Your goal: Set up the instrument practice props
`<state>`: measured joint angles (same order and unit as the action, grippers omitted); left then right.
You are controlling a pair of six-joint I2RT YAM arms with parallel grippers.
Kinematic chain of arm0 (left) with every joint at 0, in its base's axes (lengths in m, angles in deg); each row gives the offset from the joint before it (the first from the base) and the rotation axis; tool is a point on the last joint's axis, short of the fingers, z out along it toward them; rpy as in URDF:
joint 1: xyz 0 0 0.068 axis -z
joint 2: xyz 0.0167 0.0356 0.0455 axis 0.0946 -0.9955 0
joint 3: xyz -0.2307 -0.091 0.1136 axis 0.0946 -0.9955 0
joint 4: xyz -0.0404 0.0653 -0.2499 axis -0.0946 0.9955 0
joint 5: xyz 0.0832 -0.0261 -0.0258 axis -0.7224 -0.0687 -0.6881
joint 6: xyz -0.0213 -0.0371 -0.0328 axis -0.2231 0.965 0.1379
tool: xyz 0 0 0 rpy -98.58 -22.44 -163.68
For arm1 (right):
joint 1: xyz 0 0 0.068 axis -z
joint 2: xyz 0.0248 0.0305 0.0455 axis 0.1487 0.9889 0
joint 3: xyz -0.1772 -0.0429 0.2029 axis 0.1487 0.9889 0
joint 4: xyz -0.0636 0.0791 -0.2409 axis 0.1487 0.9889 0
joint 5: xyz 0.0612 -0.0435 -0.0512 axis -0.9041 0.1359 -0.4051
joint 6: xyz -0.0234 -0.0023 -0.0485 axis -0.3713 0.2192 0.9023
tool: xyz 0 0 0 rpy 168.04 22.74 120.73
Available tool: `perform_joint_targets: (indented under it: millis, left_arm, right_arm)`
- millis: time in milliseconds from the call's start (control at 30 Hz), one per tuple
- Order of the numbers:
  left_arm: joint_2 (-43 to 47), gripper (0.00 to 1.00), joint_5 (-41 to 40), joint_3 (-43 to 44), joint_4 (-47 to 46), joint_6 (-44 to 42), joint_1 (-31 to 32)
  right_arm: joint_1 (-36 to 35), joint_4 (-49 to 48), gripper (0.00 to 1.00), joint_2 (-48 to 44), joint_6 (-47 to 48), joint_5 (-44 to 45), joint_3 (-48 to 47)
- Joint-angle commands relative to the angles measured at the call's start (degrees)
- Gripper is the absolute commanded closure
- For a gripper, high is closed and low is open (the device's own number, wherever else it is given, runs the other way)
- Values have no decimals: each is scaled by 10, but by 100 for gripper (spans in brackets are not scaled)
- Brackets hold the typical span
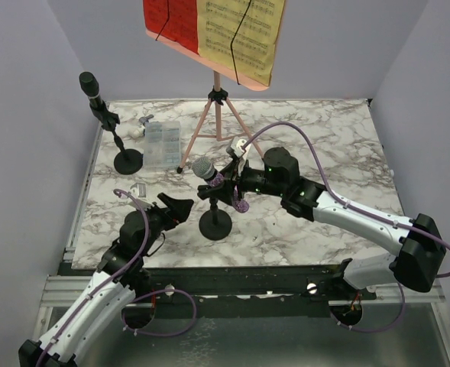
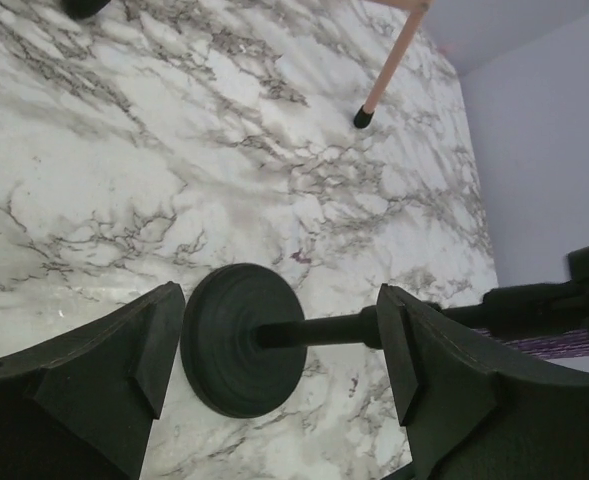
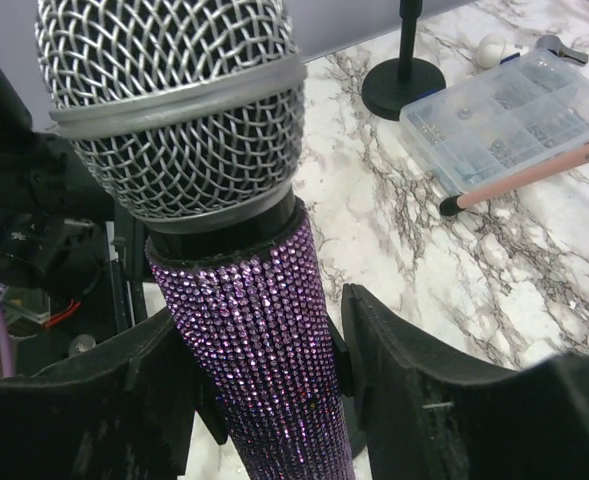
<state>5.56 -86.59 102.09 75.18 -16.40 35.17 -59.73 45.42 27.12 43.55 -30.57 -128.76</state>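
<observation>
While the right gripper (image 3: 264,340) closes on the purple glitter microphone (image 3: 229,240) upright over the near-centre black round-based mic holder (image 2: 236,340), apparently seating it, the left gripper (image 2: 282,312) moves wide open to the left of the holder's stem, probably ready to steady it.

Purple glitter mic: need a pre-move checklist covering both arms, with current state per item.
1. Purple glitter microphone between the right tool fingers: ok.
2. Right tool actually clamped on it: cannot tell.
3. Microphone seated in the holder's clip: cannot tell.
4. Mic holder base flat on the marble table: ok.
5. Left tool open, straddling the holder's stem: not yet, open but left of the stem.
6. Music rack leg apart from both tools: ok.
</observation>
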Motion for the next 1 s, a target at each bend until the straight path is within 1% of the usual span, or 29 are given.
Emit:
perform_joint_targets:
  millis: [0,133,267,367,433,533,633,700,733,967]
  left_arm:
    - [15,19,48,-83,-164,-15,0]
    - [-42,20,147,-112,-265,-78,1]
    - [-127,21,172,-100,-319,-125,18]
    - [-157,25,152,-117,-391,-177,51]
    - [-158,28,150,-128,-441,-221,72]
    - [-157,29,147,-148,-510,-295,106]
    - [-180,30,152,-158,-541,-347,133]
    - [-200,29,151,-173,-561,-361,141]
    - [-210,31,132,-176,-565,-362,143]
    - [-248,43,80,-185,-607,-412,146]
  right_arm:
    - [-3,-26,47,2,-17,0,-17]
    - [-3,-23,50,7,-27,-5,-24]
    - [-3,-30,50,6,-30,-5,-27]
    - [-3,-26,54,7,-29,-10,-34]
    - [-3,-25,55,9,-29,-13,-35]
    - [-3,-24,56,12,-31,-17,-37]
    - [-3,-25,58,11,-33,-22,-37]
    - [-3,-24,59,10,-34,-21,-38]
    - [-3,-24,60,9,-35,-22,-38]
    - [-4,-37,68,6,-38,-27,-35]
